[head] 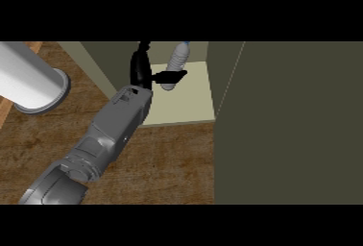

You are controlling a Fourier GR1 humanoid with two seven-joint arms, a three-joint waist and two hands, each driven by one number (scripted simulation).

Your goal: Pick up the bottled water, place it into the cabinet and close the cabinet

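The bottled water (177, 60), clear with a pale cap, stands slightly tilted on the cream shelf (188, 103) inside the open cabinet. My left hand (142, 72) reaches into the cabinet just left of the bottle. Its fingers (143, 53) point straight up the view, with a gap between them and the bottle. The thumb (170, 75) sticks out to the right across the bottle's lower part. The hand is open. My grey forearm (113, 129) runs down to the lower left. My right hand does not show.
The cabinet's dark olive door (297, 120) stands open and fills the right side. The cabinet's side wall (99, 62) rises left of the hand. A big white cylinder (28, 79) lies at the upper left over the wooden counter (170, 163).
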